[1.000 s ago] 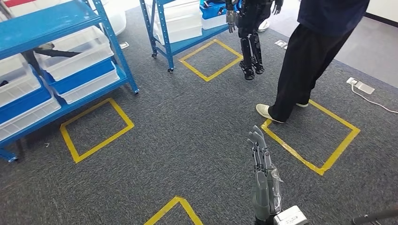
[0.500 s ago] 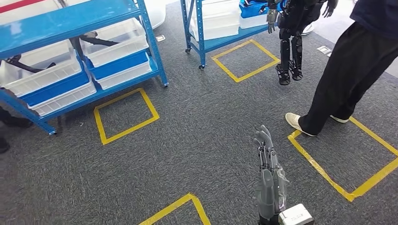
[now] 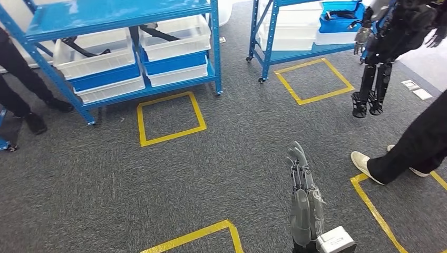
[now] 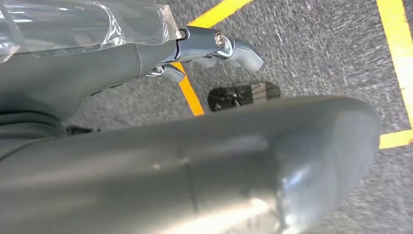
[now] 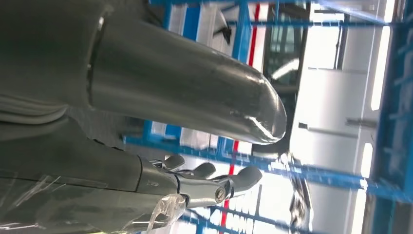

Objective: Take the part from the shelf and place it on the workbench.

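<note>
Shelf (image 3: 126, 16) with its binned dark parts (image 3: 158, 34) stands well ahead and left of the empty, straight-fingered right hand (image 3: 301, 174); left hand (image 4: 209, 46) hangs empty.

Left robot hand (image 4: 204, 161) empty, fingers (image 4: 229, 46) slightly curled, above grey carpet (image 4: 316, 53) with yellow tape lines (image 4: 395, 48), perhaps squares.
</note>
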